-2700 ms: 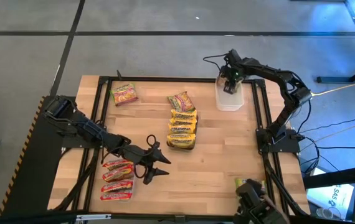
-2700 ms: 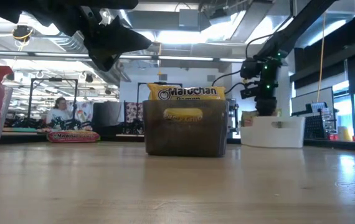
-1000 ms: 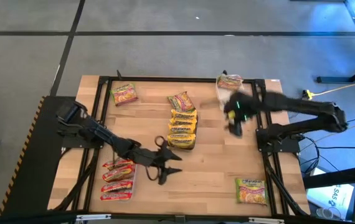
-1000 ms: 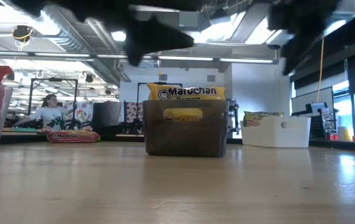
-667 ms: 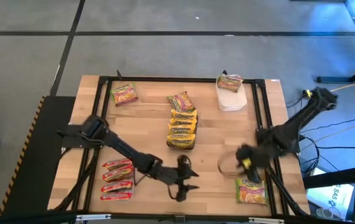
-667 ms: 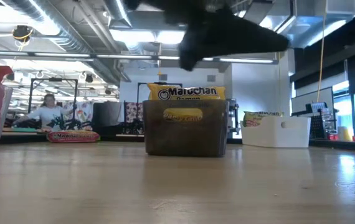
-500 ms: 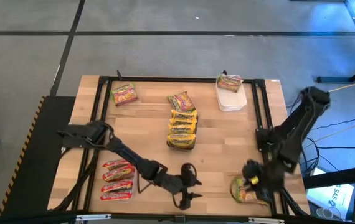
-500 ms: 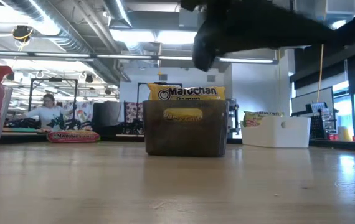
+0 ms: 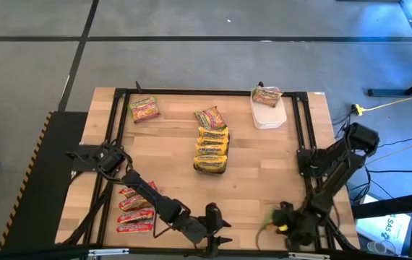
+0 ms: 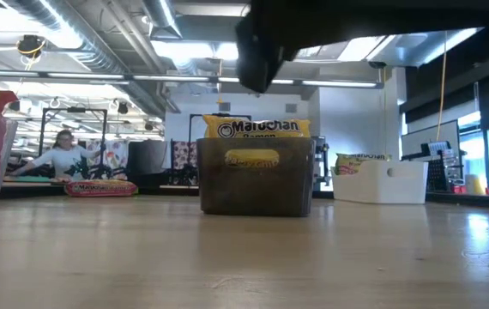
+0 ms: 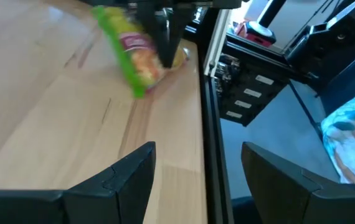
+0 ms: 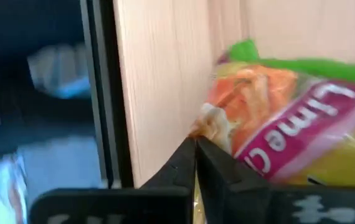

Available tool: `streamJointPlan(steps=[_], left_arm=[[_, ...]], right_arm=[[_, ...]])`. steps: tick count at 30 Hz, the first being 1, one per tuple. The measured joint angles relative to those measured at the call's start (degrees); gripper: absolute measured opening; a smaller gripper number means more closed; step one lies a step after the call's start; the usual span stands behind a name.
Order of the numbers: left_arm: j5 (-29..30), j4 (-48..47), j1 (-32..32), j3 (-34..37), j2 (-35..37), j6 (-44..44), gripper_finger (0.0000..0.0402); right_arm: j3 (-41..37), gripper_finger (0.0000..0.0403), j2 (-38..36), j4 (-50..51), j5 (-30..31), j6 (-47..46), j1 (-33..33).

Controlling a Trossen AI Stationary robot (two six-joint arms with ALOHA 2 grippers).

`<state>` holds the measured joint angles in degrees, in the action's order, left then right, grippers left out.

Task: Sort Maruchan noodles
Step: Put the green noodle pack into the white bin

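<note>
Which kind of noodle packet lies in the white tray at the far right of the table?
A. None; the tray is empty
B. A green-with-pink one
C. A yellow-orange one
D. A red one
B: the high view shows a green-with-pink packet lying at the far end of the white tray.

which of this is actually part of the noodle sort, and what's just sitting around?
Part of the job:
- yellow packets
- red packets
- green-and-pink packets
- dark tray
- white tray

Not being sorted:
- yellow cable off the table
</note>
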<state>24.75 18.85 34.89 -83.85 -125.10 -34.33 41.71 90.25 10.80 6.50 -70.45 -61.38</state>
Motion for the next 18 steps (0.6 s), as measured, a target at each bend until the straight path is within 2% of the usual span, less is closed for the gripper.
streamJointPlan(steps=[3, 6, 10, 14, 18], left_arm=[[1.3, 0.1, 0.7, 0.0, 0.0, -0.1, 0.0231], [1.7, 0.2, 0.9, 0.0, 0.0, -0.1, 0.0231], [2.2, 0.2, 1.1, 0.0, 0.0, -0.5, 0.0231], [2.8, 0.2, 0.7, 0.0, 0.0, -1.4, 0.0231], [2.9, 1.3, -0.2, 0.0, -0.4, -1.3, 0.0231]], right_arm=[[0.0, 0.0011, 1.1, -2.8, 2.3, 1.0, 4.6], [0.0, 0.001, 1.6, -6.2, 5.0, 6.3, 8.7], [-0.1, 0.001, 1.5, -13.4, 5.4, 14.3, 14.7], [0.0, 0.0025, -0.7, -16.4, -0.1, 18.7, 18.5], [0.0, 0.0084, -4.6, -8.8, -4.2, 16.8, 19.1]])
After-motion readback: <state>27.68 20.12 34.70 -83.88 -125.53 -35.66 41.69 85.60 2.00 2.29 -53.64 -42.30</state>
